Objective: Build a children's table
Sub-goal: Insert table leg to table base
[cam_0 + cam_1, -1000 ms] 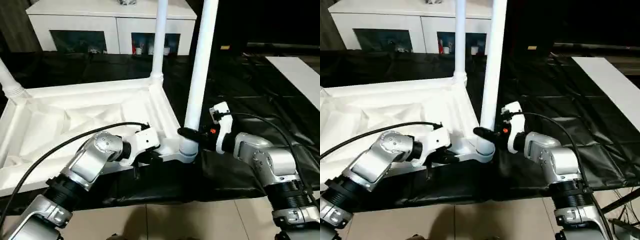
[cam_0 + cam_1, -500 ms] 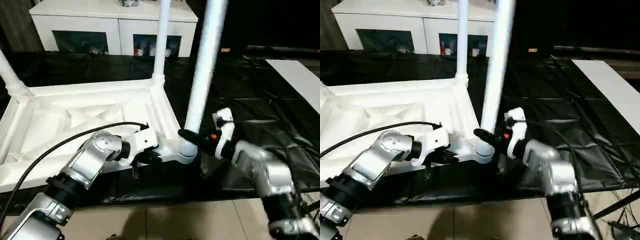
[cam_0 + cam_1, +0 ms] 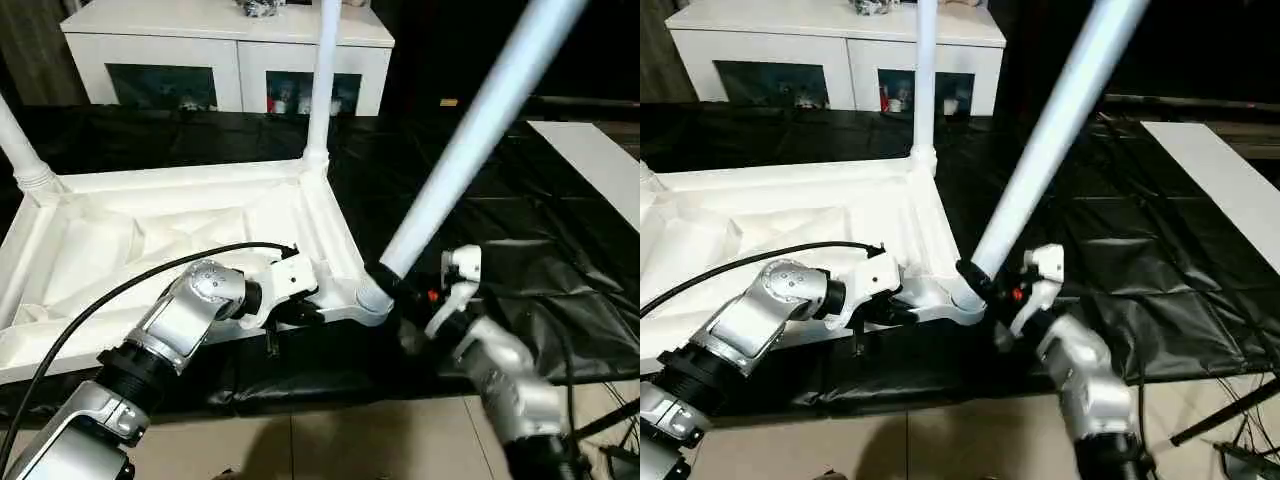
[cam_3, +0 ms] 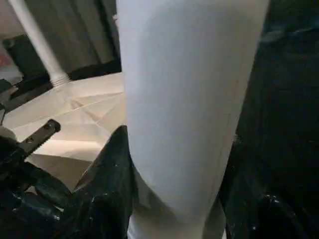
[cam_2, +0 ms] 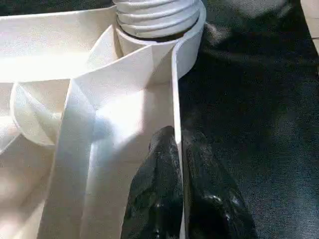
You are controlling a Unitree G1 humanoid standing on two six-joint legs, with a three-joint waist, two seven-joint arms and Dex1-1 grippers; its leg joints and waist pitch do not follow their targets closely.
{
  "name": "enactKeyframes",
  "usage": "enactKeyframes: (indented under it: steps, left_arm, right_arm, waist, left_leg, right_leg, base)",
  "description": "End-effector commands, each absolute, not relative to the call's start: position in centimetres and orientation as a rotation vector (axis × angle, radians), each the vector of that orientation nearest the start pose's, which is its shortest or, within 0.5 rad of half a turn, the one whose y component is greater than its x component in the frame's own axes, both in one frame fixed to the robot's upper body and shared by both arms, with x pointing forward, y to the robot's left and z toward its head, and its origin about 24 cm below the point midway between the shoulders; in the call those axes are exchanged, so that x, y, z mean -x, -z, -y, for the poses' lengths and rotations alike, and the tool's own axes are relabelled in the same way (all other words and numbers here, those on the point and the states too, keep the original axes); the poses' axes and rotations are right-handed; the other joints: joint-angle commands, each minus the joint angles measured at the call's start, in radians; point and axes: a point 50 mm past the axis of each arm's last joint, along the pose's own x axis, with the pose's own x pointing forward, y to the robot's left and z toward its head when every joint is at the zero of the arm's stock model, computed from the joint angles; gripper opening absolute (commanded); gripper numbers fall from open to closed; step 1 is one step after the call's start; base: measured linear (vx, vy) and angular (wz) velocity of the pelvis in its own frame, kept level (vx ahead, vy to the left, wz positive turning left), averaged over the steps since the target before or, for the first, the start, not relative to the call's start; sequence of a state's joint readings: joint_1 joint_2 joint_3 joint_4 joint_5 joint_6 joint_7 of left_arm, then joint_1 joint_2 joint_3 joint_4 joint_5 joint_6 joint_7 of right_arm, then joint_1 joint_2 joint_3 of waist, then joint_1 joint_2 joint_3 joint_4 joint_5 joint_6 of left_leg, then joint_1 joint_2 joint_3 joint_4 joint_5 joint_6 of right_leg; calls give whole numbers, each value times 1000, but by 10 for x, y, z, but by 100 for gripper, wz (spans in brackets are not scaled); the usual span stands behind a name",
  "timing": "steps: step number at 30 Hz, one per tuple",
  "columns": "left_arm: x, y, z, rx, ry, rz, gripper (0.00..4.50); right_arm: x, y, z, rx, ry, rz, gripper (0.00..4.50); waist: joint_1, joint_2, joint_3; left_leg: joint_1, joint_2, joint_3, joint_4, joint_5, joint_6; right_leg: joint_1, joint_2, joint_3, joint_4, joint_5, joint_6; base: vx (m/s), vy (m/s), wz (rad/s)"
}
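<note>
From the head views, the upturned table top (image 3: 150,230) lies on a black sheet (image 3: 520,230), a white cabinet (image 3: 230,50) behind. The right gripper (image 3: 395,290) clasps a tilted leg (image 3: 470,140) at the near corner socket. The left wrist view shows the left gripper (image 5: 180,199) pinching the top's rim.

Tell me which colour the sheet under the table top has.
Black sheet; it shows best in the left eye view.

Silver jointed forearms (image 3: 175,325) end in white wrist housings with glossy black fingers (image 5: 159,199) and black cables (image 3: 120,290).
</note>
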State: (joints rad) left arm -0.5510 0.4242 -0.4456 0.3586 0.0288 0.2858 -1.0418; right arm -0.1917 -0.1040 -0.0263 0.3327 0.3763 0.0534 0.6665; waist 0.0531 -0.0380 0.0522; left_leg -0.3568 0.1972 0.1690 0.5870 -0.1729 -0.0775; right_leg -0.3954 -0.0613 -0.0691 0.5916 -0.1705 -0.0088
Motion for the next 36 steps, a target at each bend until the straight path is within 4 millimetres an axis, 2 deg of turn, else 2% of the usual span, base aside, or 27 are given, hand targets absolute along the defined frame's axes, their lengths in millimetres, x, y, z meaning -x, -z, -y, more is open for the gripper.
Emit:
enactKeyframes:
  steps: [1,5,7,8,11,12,15,17,18,19,21,22,23,25,26,27,29,32,34,36]
  left_arm:
    - [-316,-70,-119,-561,1209,-417,0]
    - [-317,-70,-117,-558,1202,-408,0]
    - [-318,-70,-117,-557,1199,-403,0]
    - [-318,-71,-116,-557,1197,-401,0]
    - [-319,-71,-116,-562,1193,-394,0]
    - [-319,-72,-116,-563,1192,-392,0]
    - [-320,-72,-115,-566,1192,-388,0]
    - [-320,-73,-115,-568,1193,-386,0]
    - [-320,-73,-114,-568,1194,-386,0]
    - [-319,-73,-115,-570,1197,-386,0]
    - [-319,-74,-116,-575,1202,-388,0]
    - [-319,-74,-117,-577,1205,-390,0]
    - [-318,-74,-118,-581,1209,-392,0]
    - [-318,-74,-119,-584,1212,-394,0]
    - [-318,-74,-119,-585,1213,-395,0]
    - [-318,-74,-119,-586,1213,-395,0]
    - [-318,-74,-121,-593,1224,-408,0]
    - [-317,-74,-122,-596,1228,-412,0]
    - [-317,-75,-122,-599,1231,-413,0]
    - [-317,-75,-122,-599,1232,-413,0]
  right_arm:
    - [-261,16,153,-274,-525,-263,188]
    - [-258,20,158,-211,-424,-191,188]
    - [-256,22,158,-188,-406,-178,188]
    - [-255,22,156,-157,-416,-165,188]
    - [-253,21,152,-112,-434,-140,188]
    - [-253,22,150,-111,-438,-140,188]
    - [-253,23,147,-63,-479,-143,188]
    - [-253,24,145,-57,-505,-162,188]
    - [-253,25,145,-55,-513,-173,188]
    - [-253,26,145,-45,-532,-193,188]
    - [-256,27,145,-39,-582,-238,188]
    - [-259,25,146,-38,-601,-261,188]
    - [-264,21,148,-46,-628,-276,188]
    - [-267,17,149,-52,-649,-280,188]
    - [-270,15,150,-60,-653,-296,188]
    - [-270,15,151,-62,-653,-300,188]
    - [-281,3,158,-141,-704,-375,188]
    - [-282,-3,160,-172,-764,-411,188]
    - [-282,-7,163,-180,-806,-429,188]
    - [-282,-7,164,-191,-821,-440,188]
  waist:
    - [-9,11,-45]
    - [-14,15,-42]
    - [-16,13,-41]
    - [-16,14,-39]
    - [-23,11,-37]
    - [-26,10,-37]
    - [-33,12,-34]
    - [-37,18,-34]
    - [-42,22,-33]
    - [-42,21,-35]
    - [-41,20,-36]
    - [-39,23,-34]
    - [-40,20,-33]
    - [-41,18,-33]
    - [-39,22,-33]
    - [-41,20,-32]
    - [-41,20,-34]
    - [-35,20,-36]
    - [-28,17,-41]
    - [-20,15,-43]
  left_leg:
    - [18,31,-26,-82,-474,-19]
    - [31,34,-26,-85,-520,-21]
    - [26,33,-28,-89,-526,-20]
    - [31,32,-28,-88,-538,-20]
    - [26,29,-31,-88,-550,-15]
    - [30,28,-31,-87,-559,-12]
    - [30,27,-35,-87,-588,-11]
    - [38,29,-37,-87,-616,-11]
    - [40,33,-39,-91,-638,-13]
    - [35,38,-43,-99,-642,-16]
    - [28,39,-44,-107,-626,-17]
    - [31,37,-41,-105,-623,-18]
    - [34,36,-40,-103,-626,-17]
    - [31,34,-41,-100,-607,-14]
    - [35,35,-39,-97,-603,-15]
    - [36,34,-39,-98,-605,-15]
    - [34,35,-41,-100,-597,-13]
    - [35,37,-36,-98,-581,-13]
    - [29,38,-33,-99,-538,-8]
    - [29,39,-26,-97,-497,-3]
  right_leg:
    - [14,-86,33,-118,-652,-71]
    - [6,-85,30,-126,-639,-81]
    - [10,-85,31,-126,-634,-82]
    - [6,-85,31,-128,-644,-81]
    - [8,-88,28,-131,-684,-66]
    - [5,-88,25,-136,-702,-60]
    - [6,-91,14,-143,-730,-45]
    - [6,-90,4,-151,-727,-43]
    - [14,-89,-9,-154,-694,-46]
    - [26,-92,-12,-150,-655,-50]
    - [33,-95,-5,-142,-613,-67]
    - [27,-97,-1,-143,-620,-74]
    - [24,-97,-1,-146,-634,-73]
    - [29,-101,-3,-148,-660,-66]
    - [23,-103,-3,-152,-667,-64]
    - [22,-100,-5,-153,-668,-63]
    - [29,-96,-4,-146,-642,-71]
    - [25,-99,4,-142,-608,-85]
    - [30,-101,9,-135,-576,-98]
    - [27,-101,17,-128,-532,-120]
  base:
    - [0,0,0]
    - [0,0,0]
    - [0,0,0]
    - [0,0,0]
    - [0,0,0]
    - [0,0,0]
    - [0,0,0]
    - [0,0,0]
    - [0,0,0]
    - [0,0,0]
    - [0,0,0]
    - [0,0,0]
    - [0,0,0]
    - [0,0,0]
    - [0,0,0]
    - [0,0,0]
    - [0,0,0]
    - [0,0,0]
    - [0,0,0]
    - [0,0,0]
